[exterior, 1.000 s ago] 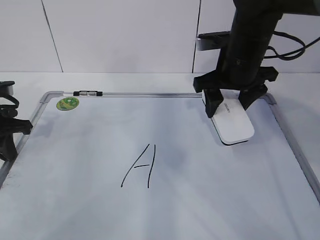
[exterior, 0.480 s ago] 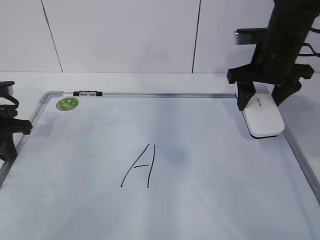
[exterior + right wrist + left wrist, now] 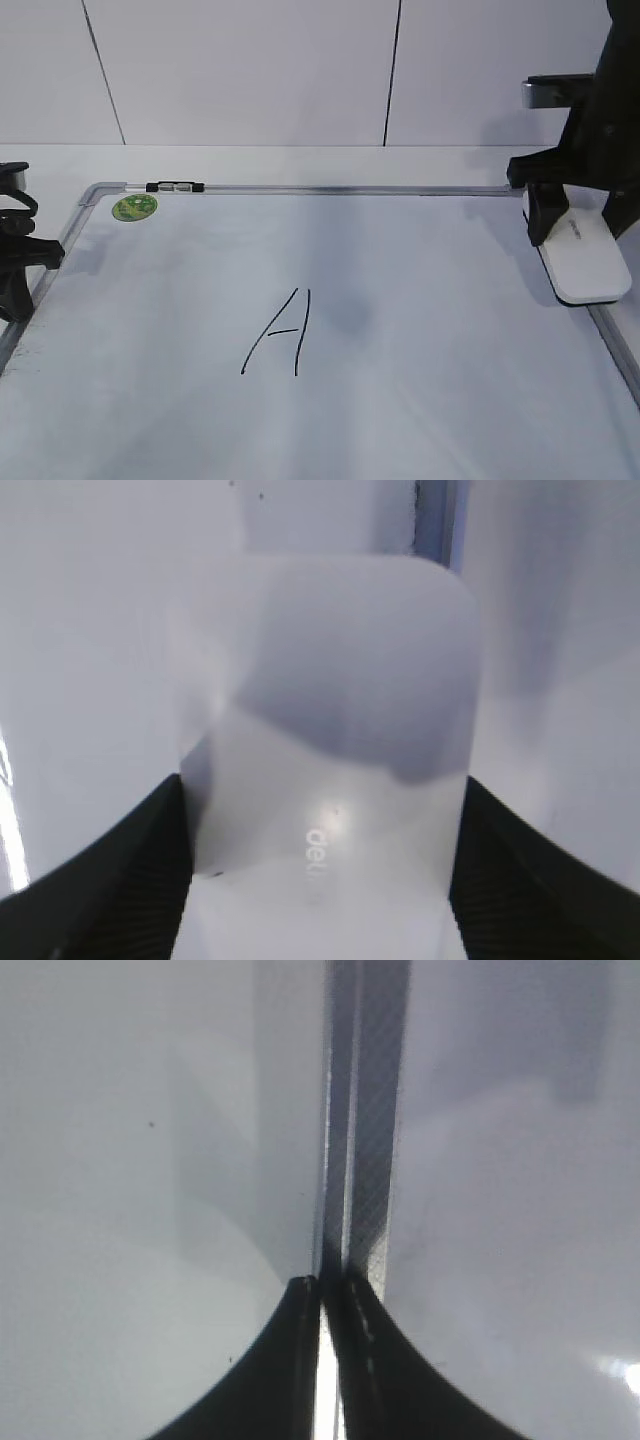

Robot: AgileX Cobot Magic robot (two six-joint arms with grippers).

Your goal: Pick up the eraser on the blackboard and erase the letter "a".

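Observation:
The white eraser (image 3: 585, 262) sits between the fingers of my right gripper (image 3: 578, 225), which is shut on its sides at the board's far right, over the right frame rail. In the right wrist view the eraser (image 3: 340, 730) fills the middle, with grey lettering on top, and the right gripper (image 3: 320, 880) clamps it. The blackboard (image 3: 450, 330) is a white dry-erase board with a grey frame. No lowercase "a" shows on it. My left gripper (image 3: 20, 270) is shut and empty at the board's left edge, and the left wrist view shows it (image 3: 322, 1285) over the frame rail (image 3: 365, 1110).
A tall capital "A" (image 3: 280, 335) in black marker is at the board's middle, with a faint grey smudge (image 3: 350, 315) to its right. A green sticker (image 3: 135, 207) and a clip (image 3: 175, 186) are at the far left corner. A white panelled wall stands behind.
My right gripper has carried the eraser to the right, from the board's upper right area to over the right frame rail. The left arm has not moved.

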